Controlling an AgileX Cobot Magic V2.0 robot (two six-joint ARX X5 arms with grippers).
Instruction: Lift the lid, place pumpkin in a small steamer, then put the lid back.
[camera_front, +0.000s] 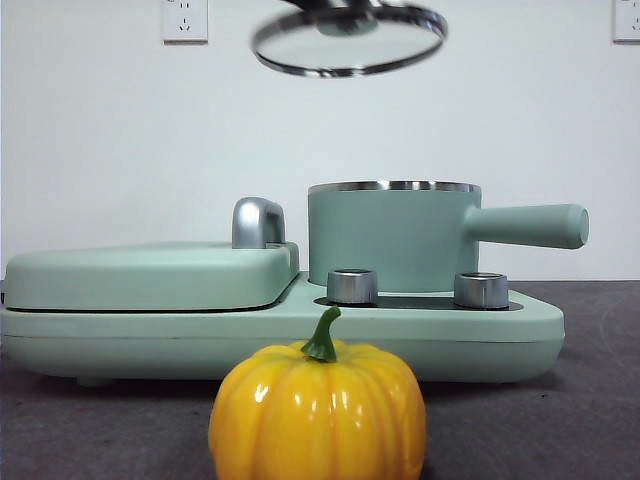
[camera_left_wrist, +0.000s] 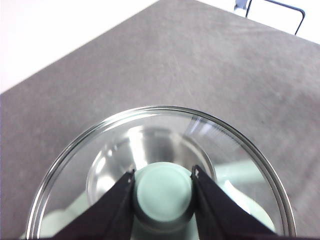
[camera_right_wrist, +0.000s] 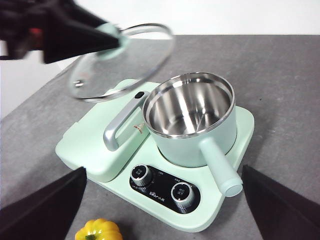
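1. My left claw (camera_left_wrist: 163, 192) is clamped on the knob of the lid (camera_front: 348, 38), holding it tilted high above the steamer (camera_front: 392, 238) so the pot's mouth is clear.
2. My right claw (camera_right_wrist: 162, 200) waits, jaws wide apart, above the pumpkin (camera_front: 318, 410) near the tabletop's (camera_front: 560, 420) front edge, untouched.

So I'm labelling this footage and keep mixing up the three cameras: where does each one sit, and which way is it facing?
Front view: low at table height, looking level across the pumpkin at the small steamer; the lid hangs above, only the left hand's fingertips visible.
Left wrist view: on the left arm, looking down; the left hand grips the lid's knob.
Right wrist view: high on the right arm, looking down at the open steamer; the right hand stands open, its jaws at the bottom corners.
Shared: all three views show lid and steamer; front and right wrist also show the pumpkin.
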